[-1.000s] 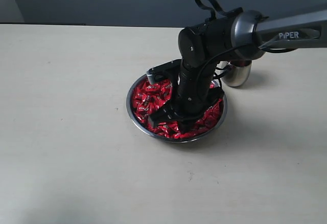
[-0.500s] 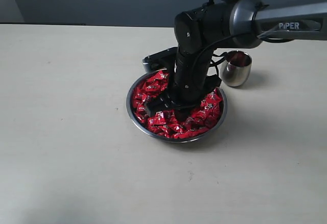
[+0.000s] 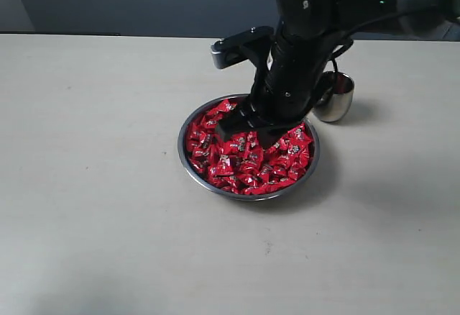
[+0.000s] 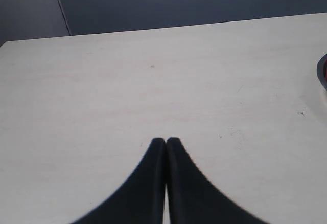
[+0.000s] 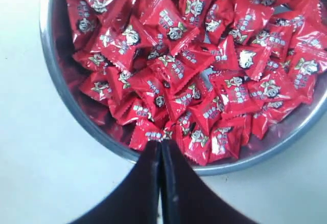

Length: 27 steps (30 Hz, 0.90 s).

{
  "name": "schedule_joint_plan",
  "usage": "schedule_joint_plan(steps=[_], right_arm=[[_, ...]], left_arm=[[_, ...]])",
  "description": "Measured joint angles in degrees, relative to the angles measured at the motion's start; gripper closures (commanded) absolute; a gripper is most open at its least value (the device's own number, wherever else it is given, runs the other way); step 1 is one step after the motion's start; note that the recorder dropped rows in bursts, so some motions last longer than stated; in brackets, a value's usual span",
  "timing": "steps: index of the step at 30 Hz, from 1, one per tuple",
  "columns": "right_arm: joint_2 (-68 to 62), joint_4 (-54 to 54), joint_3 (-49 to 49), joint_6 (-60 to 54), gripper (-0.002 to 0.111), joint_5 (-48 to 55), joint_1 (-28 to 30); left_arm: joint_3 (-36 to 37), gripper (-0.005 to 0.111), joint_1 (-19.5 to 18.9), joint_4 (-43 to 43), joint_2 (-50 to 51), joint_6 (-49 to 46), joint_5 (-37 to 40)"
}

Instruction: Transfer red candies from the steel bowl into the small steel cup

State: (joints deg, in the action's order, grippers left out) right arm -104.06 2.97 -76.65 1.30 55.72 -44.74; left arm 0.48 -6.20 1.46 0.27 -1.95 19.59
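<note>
Pale table (image 3: 86, 185), steel bowl (image 3: 184, 158) of red candies (image 3: 244, 167), small steel cup (image 3: 338, 103)

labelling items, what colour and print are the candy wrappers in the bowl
The candies are shiny red with small light printed marks, clearest in the right wrist view.

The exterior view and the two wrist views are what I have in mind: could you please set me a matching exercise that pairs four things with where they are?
Things:
1. red candies
2. small steel cup
3. left gripper
4. right gripper

Places:
A. over the bare table, fingers together
B. piled in the steel bowl
C. over the candies near the bowl's rim, fingers together
D. on the table beside the bowl, partly hidden by the right arm

Pairs: 1-B, 2-D, 3-A, 4-C.
</note>
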Motion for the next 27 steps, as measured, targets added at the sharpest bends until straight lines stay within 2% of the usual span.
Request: schedule_joint_plan(steps=[5,13,22,24,27], right_arm=[[1.9,0.0,6.9,1.4,0.109,-4.4,0.0],[1.5,1.6,8.2,1.7,0.108,-8.4,0.0],[-2.6,3.0,8.2,1.7,0.072,-8.5,0.0],[-2.6,3.4,8.2,1.7,0.067,-8.7,0.0],[-2.6,3.5,8.2,1.7,0.065,-8.9,0.0]], left_arm=[[0.0,0.106,0.0,0.0,0.0,0.0,0.0],[0.0,0.106,0.0,0.0,0.0,0.0,0.0],[0.0,0.106,0.0,0.0,0.0,0.0,0.0],[0.0,0.106,0.0,0.0,0.0,0.0,0.0],[0.0,0.106,0.0,0.0,0.0,0.0,0.0]])
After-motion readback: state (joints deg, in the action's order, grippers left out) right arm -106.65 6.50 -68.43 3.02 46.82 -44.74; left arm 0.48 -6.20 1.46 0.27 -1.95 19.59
